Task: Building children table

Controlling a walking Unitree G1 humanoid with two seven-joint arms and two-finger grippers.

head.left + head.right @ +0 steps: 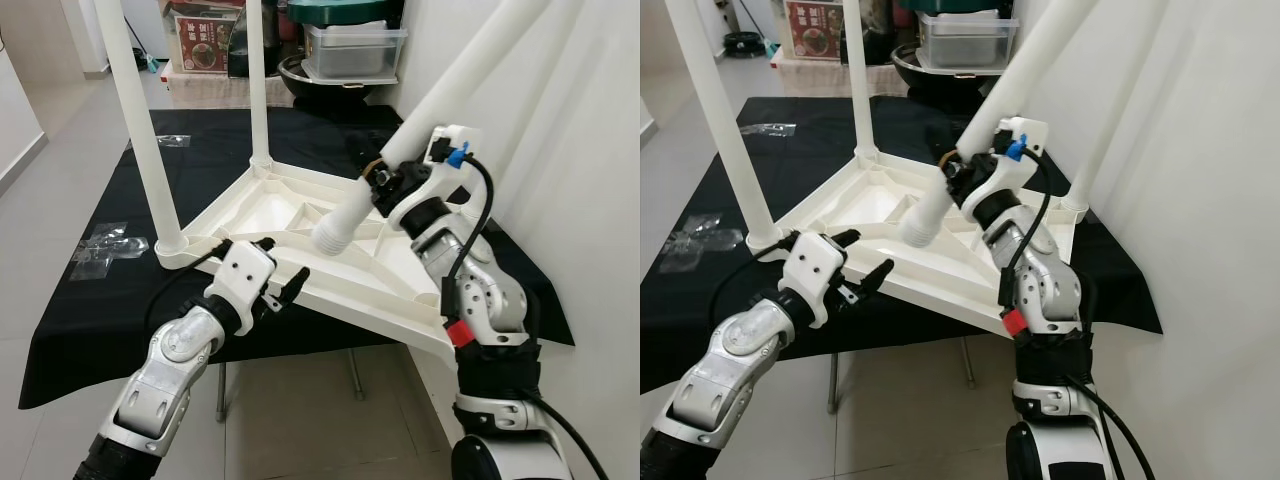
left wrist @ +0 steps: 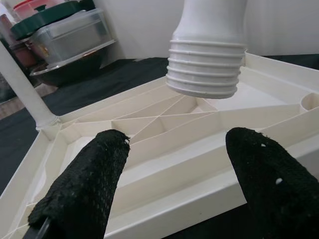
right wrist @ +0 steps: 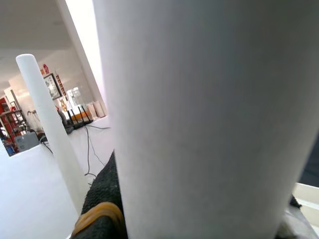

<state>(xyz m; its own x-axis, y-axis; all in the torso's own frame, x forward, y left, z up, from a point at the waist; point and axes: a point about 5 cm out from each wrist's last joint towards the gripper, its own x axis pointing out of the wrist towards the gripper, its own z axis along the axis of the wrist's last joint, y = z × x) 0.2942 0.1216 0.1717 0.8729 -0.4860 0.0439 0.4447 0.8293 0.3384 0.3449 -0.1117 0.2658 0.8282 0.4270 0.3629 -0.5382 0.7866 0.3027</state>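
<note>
Step in hand: fitting a leg. Your right gripper [image 1: 378,180] fingers clamp the loose leg [image 1: 400,150]; left gripper [image 1: 278,270] fingers apart by the tabletop [image 1: 290,215]. Next, align its thread with a socket.

- Left arm extends forward, its left gripper [image 1: 281,285] spread wide, fingers [image 2: 84,186] apart.
- Right arm bends upward, right gripper [image 1: 376,178] clamped around the white table leg [image 1: 440,95].

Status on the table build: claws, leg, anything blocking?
Right claw shut on loose leg, threaded end above upturned tabletop. Left claw open at near edge. Nothing blocking.
</note>
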